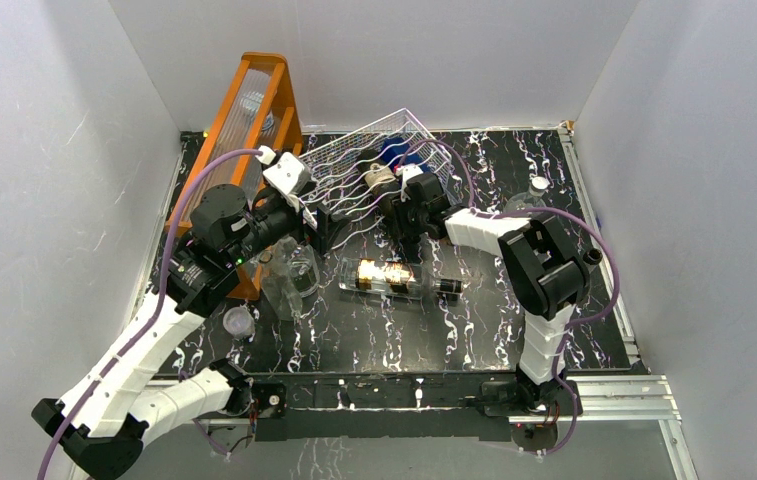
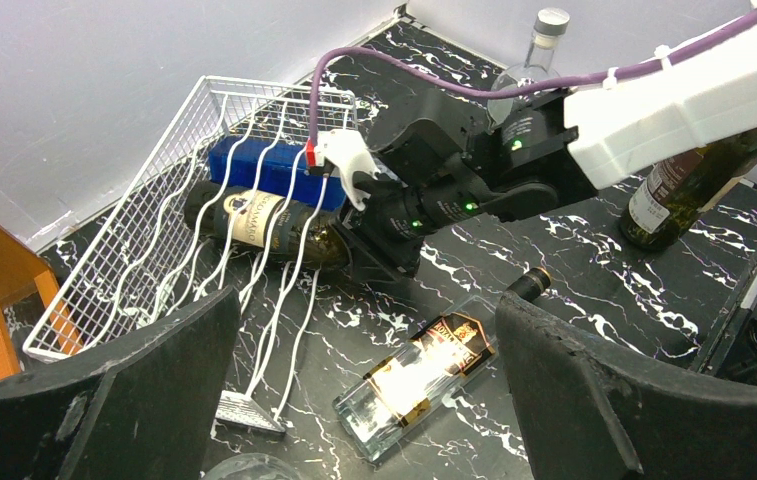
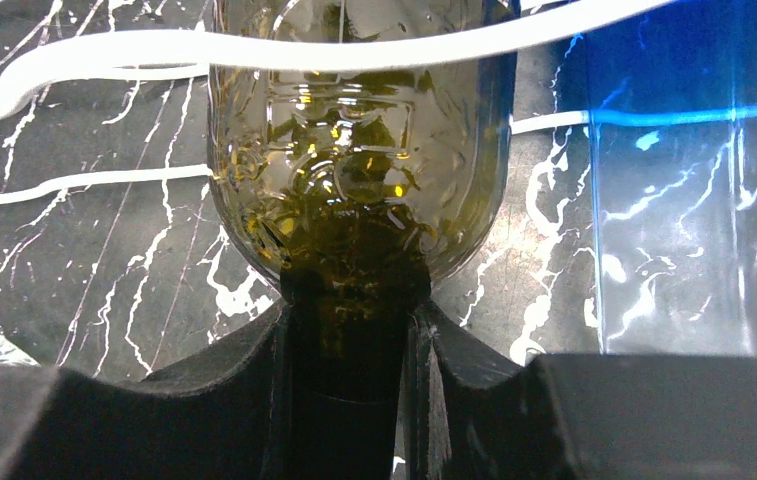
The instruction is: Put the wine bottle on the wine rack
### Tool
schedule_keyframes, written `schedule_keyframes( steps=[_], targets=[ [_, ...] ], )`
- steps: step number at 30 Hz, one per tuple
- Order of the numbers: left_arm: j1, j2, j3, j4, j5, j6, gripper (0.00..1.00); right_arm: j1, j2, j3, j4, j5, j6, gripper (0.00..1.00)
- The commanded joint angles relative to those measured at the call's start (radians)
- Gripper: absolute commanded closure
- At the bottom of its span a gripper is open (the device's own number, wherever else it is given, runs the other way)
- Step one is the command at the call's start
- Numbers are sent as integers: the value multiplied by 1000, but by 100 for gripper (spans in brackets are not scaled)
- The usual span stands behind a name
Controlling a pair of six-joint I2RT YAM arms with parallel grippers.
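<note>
One black marbled worktop (image 1: 474, 320) is carrying everything, and one white wire wine rack (image 1: 354, 160) is sitting at its back, close to the rear wall. One tall orange frame (image 1: 254, 110) is standing just left of the rack. Two arms are meeting at the rack. The left arm (image 1: 144, 340) is coming in from the front left and the right arm (image 1: 544, 260) from the front right.

The right end effector (image 3: 349, 340) is hanging over the rack's front edge and is clamping tight on the dark neck of the wine bottle (image 3: 354, 150). The left end effector (image 2: 369, 310) is hovering in front of the rack's left part, fingers spread wide, holding nothing.

Five bottles are showing. The green wine bottle is lying in the rack on the wavy wires. One blue bottle (image 2: 259, 165) is lying just beside it, on its right. The wire rows left of the wine bottle are carrying nothing. One clear flat bottle (image 1: 394, 278) with a gold label is lying on its side in front of the rack, breaking up the open stretch there. One clear bottle (image 2: 544, 50) with a grey cap is standing right of the rack. One dark green bottle (image 2: 694, 180) is showing farther right, beyond the right arm.

One glass vessel (image 1: 289, 275) is standing front left of the rack, near the left arm. One small lidded cup (image 1: 239, 322) is sitting farther out the same way.
</note>
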Motion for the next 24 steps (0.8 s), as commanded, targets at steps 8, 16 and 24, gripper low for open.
schedule_keyframes(
  steps=[8,16,24],
  targets=[
    [3,-27,26,-2,-1,0,2,6,2,120,30,39,-82,48],
    [2,-33,32,-11,-4,6,2,6,-44,107,9,57,-67,20],
    [2,-31,38,-16,-26,-22,2,5,-185,44,-58,50,-36,9]
  ],
)
